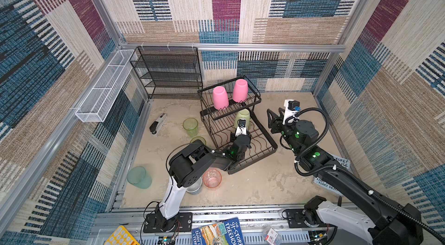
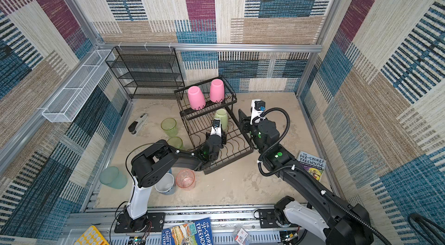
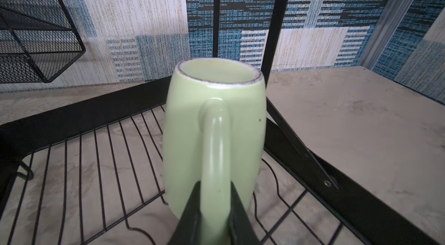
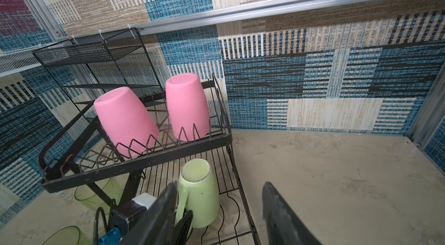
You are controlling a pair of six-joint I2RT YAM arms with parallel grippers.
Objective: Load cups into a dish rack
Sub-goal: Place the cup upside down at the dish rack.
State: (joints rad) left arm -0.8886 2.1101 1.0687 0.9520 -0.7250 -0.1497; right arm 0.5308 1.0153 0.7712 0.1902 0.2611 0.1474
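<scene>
White mesh forms the long basket fixed along the left wall. Near the front-left corner of the tabletop, a teal tumbler is seen standing upright. Farther back lies a black-and-white tool, and a black mesh shelf unit is set against the rear wall.

Just left of the dish rack, a clear-green tumbler stands upright. A second clear-green tumbler is partly covered by the left arm. Nearer the front, a white-and-blue mug is half hidden under that arm's elbow, with a clear-pink tumbler just beside it.

In the rack's upper basket, two opaque pink tumblers are placed upside down, the left one tilted.

The pale-green mug is held on end in the lower tray, below the upper basket's edge. Its handle is pinched between the nearly closed jaws of the left end effector. Whether the mug rests on the wires cannot be told.

The right end effector is held just outside the rack's right side. Its jaws are parted about halfway and nothing is gripped. A book lies by the right wall, partly covered by the right arm in a top view.
</scene>
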